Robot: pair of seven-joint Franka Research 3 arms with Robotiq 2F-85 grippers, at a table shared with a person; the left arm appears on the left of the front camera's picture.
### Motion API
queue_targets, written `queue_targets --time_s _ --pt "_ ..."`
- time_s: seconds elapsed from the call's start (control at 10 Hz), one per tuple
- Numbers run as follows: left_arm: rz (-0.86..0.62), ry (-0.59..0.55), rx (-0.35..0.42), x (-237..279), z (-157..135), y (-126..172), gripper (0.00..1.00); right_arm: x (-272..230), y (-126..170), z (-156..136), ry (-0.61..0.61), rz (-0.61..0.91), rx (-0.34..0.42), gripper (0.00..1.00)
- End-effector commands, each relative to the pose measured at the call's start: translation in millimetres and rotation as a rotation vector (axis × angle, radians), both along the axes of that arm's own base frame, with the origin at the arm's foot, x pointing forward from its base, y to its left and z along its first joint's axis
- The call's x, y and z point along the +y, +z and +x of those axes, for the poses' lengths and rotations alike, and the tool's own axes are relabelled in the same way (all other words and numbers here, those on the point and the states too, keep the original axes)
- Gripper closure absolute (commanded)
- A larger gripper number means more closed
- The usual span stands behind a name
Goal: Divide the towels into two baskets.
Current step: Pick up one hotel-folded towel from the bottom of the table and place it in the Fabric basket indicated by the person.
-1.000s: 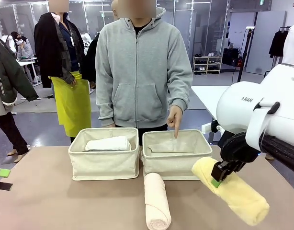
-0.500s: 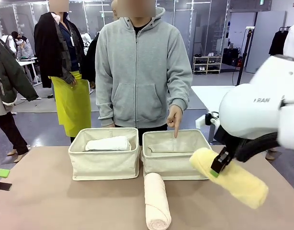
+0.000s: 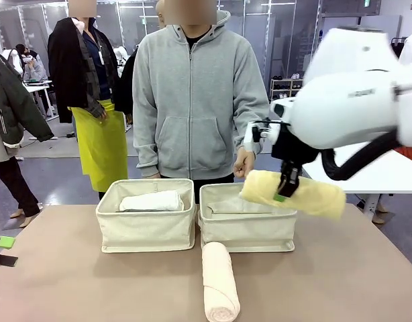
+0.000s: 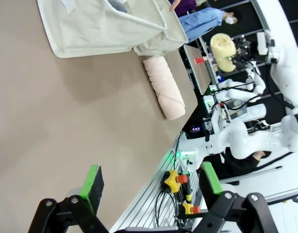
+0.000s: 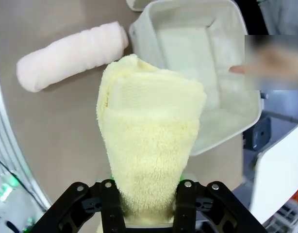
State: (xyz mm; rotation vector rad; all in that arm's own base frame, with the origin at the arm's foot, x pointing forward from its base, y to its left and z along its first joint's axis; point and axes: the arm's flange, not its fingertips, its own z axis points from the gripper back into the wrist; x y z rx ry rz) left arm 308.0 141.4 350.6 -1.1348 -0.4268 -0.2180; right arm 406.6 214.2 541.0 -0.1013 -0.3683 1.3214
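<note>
yellow towel (image 5: 150,145) in jaws above basket (image 5: 212,29)

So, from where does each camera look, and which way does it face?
Front: between the arms, facing the person; right gripper holds the yellow terry-cloth towel roll.
Left wrist: along the open left gripper, over the brown table.
Right wrist: down its gripper, onto the cream canvas basket.
Shared by all: the pale peach towel roll.

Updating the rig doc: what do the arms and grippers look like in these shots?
Right arm: glossy white rounded shells, faint grey lettering too blurred to read, and a thick black cable looping beneath. Right gripper: black, with a green pad at the fingertip. Left gripper: black bolted linkage fingers with bright green pads.
</note>
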Motion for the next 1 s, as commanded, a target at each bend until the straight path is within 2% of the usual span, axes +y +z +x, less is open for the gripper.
queue_targets --time_s 0.0,0.3,0.5,0.9 --pt "-0.013 0.006 -0.014 0.8 -1.6 2.7 0.0 23.1 -7.5 58.9 0.134 -0.047 -0.072 0.62" --pt "-0.013 0.006 -0.014 0.8 -1.6 2.7 0.0 43.2 -31.4 113.1 0.28 -0.058 -0.04 0.62" --pt "-0.013 0.006 -0.014 0.8 -1.6 2.7 0.0 55.5 -46.6 150.4 0.283 -0.07 -0.016 0.62" --pt "-0.013 0.006 -0.014 0.8 -1.6 2.7 0.0 67.4 -80.4 198.5 0.296 -0.048 0.045 0.62"
